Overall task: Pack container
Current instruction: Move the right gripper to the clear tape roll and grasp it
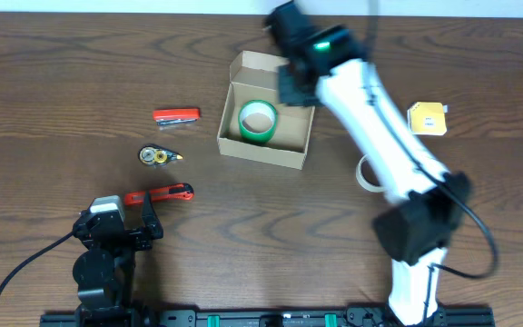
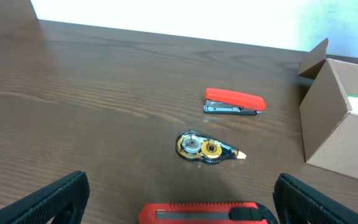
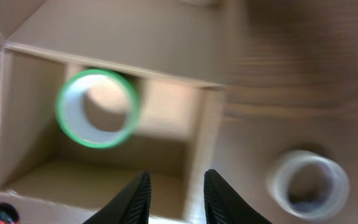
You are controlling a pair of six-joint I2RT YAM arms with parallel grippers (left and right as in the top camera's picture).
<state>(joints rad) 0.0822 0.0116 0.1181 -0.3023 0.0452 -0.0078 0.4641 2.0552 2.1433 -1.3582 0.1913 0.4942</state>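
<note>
The tan cardboard container (image 1: 261, 153) stands open at the table's middle, its flap lid up at the back. A green tape roll (image 1: 246, 126) lies inside it. My right gripper (image 1: 295, 87) hovers over the container's right back corner. In the right wrist view its fingers (image 3: 176, 199) are apart and empty above the container (image 3: 27, 118) and the green roll (image 3: 64, 115). My left gripper (image 1: 143, 221) is wide open and raised at the front left, just behind a red utility knife (image 1: 159, 193). In the left wrist view the knife (image 2: 204, 213) lies between the open fingers (image 2: 182, 202).
A red stapler (image 1: 176, 115) and a round correction-tape dispenser (image 1: 157, 155) lie left of the container. A clear tape roll (image 1: 364, 175) lies right of it, partly under my right arm. A yellow tape measure (image 1: 427, 119) sits at the far right.
</note>
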